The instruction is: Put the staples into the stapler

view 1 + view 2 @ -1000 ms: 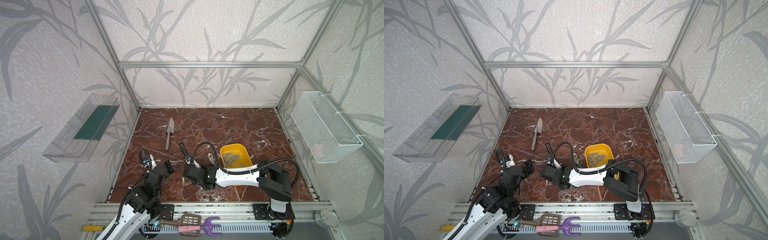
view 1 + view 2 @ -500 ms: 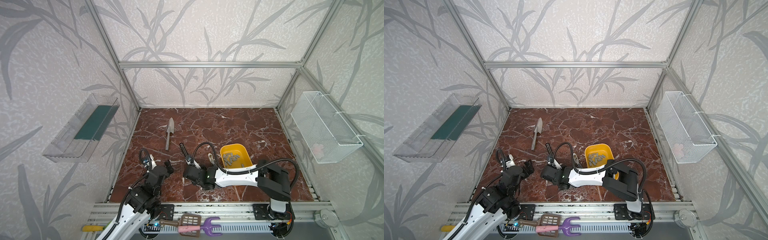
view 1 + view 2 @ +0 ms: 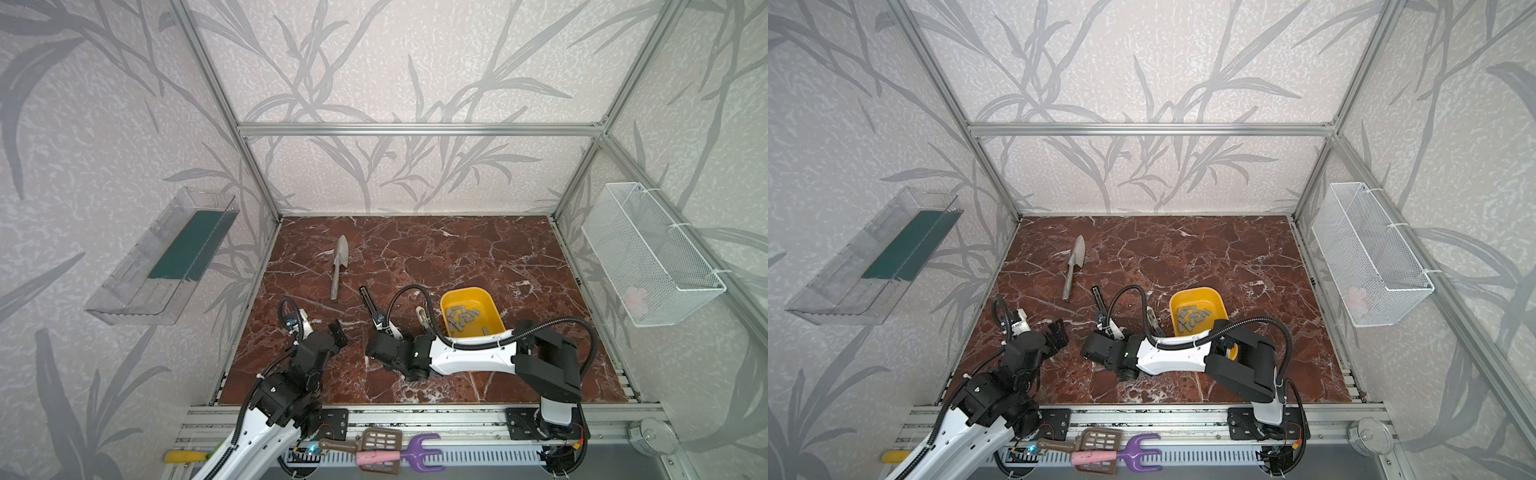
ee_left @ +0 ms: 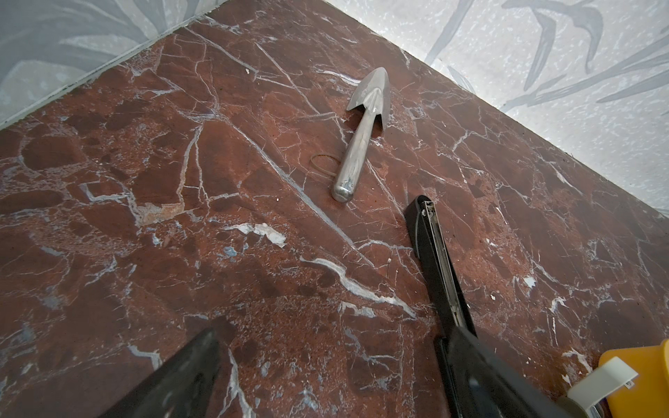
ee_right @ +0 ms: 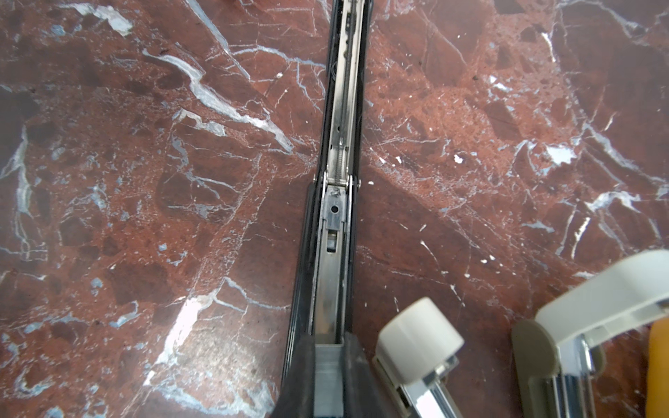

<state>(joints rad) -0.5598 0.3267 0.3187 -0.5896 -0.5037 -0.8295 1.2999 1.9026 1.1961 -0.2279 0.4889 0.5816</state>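
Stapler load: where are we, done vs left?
Done: the stapler lies opened, silvery rail exposed and bare. In hand: right gripper shut on its near end; left gripper open, empty. Left: the staples sit in the yellow tray; pick a strip, seat it, close.

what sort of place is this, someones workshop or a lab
Probably a robot lab test cell: an aluminium frame boxes in a marble-look tabletop, a left arm and right arm are mounted at its front, and a stapler, trowel and yellow tray are on it.
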